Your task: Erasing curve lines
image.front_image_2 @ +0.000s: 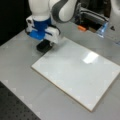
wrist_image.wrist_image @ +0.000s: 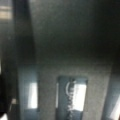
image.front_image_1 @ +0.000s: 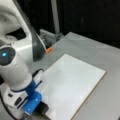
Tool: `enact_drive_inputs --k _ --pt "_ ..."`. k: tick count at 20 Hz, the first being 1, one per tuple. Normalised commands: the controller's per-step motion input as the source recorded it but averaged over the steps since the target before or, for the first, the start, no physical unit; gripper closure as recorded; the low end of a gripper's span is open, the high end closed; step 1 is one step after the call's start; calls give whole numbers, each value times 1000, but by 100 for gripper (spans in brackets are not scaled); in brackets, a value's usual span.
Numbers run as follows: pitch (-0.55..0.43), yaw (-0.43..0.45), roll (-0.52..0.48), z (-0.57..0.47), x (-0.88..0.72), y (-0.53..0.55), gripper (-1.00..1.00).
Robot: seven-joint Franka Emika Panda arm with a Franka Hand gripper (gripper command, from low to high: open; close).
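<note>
The curve lines don't show anywhere on the white board (image.front_image_2: 77, 72) now, gripper (image.front_image_2: 45, 46) sits at the board's corner with a dark eraser block (image.front_image_1: 43, 108) under it, can't tell its jaws, so I'd press flat.

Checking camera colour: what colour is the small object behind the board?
Orange, clearest in a front view.

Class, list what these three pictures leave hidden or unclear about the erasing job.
- Curve lines: no stroke shows on the white board in either front view.
- Gripper: the blue mount covers its fingers in one front view.
- Wrist view: blurred dark shapes; what they are stays unclear.
</note>
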Motion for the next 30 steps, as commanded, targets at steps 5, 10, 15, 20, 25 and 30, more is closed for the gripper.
enact_drive_inputs --k 5,10,15,20,25,30 --pt "36 16 158 45 279 -264 100" --pt "46 26 166 7 194 -204 100" --pt "37 12 181 -10 149 -141 100" --pt "18 -15 201 -38 118 -103 100" --pt "3 6 199 -57 110 -130 100" --pt "-2 65 187 -26 98 -186 100"
